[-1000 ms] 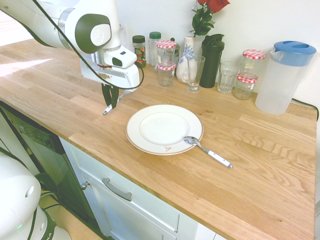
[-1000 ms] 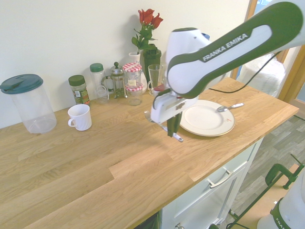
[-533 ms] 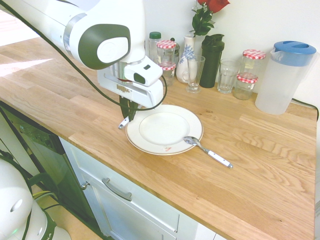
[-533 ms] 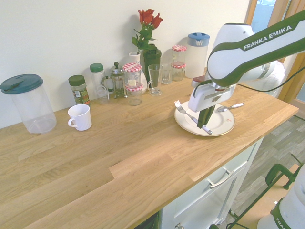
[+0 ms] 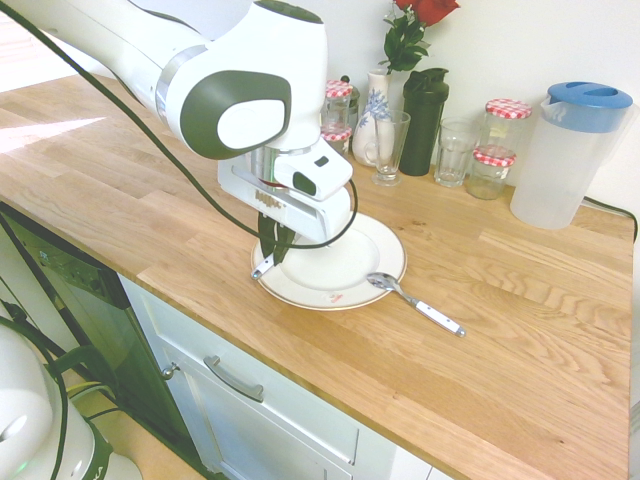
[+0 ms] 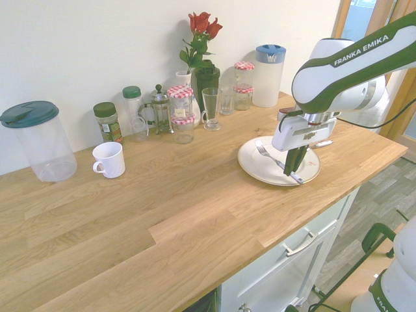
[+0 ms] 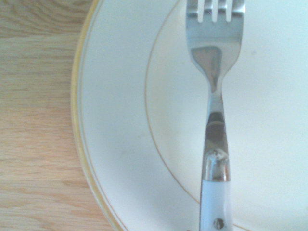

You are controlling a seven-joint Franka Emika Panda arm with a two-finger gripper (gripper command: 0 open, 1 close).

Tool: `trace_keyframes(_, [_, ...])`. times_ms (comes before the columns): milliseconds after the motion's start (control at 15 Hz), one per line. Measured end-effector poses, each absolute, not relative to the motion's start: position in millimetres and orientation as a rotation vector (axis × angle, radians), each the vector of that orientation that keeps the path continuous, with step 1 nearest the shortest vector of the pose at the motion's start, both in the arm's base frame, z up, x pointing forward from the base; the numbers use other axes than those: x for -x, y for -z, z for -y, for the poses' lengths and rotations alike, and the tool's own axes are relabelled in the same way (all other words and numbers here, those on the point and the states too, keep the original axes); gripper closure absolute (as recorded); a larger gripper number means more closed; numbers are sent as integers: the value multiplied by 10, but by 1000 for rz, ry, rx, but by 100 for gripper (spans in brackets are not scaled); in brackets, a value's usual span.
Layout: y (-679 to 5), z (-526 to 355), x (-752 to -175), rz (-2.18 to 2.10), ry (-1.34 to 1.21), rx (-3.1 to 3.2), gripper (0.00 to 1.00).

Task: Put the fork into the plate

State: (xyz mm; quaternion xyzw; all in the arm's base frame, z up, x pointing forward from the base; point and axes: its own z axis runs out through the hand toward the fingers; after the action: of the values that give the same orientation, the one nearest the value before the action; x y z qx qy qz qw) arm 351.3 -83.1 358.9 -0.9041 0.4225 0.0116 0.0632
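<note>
One closed gripper [image 6: 296, 173] is gripping one fork [image 6: 278, 159] over one plate [image 6: 253, 167], one spoon [image 5: 415, 303] resting across its rim.

Fork [image 7: 216, 62]: shiny metal, glossy white handle — plate [image 5: 330, 255]: smooth, glazed white — countertop [image 6: 162, 208]: grained wood.

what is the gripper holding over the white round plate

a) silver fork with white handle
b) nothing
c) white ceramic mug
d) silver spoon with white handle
a, the jaws are closed on the white handle of the silver metal fork, its tines over the round white ceramic plate.
</note>
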Motion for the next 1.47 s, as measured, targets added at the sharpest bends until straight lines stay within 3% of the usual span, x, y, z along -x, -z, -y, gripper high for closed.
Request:
trace_keyframes(533, [-3515, 893, -3475, -1306, -91, 2722, 100])
trace_keyframes(600, [-3506, 891, -3471, -1306, -99, 2723, 0])
trace_keyframes(1467, [-3474, 1022, -3411, -1340, -136, 2687, 0])
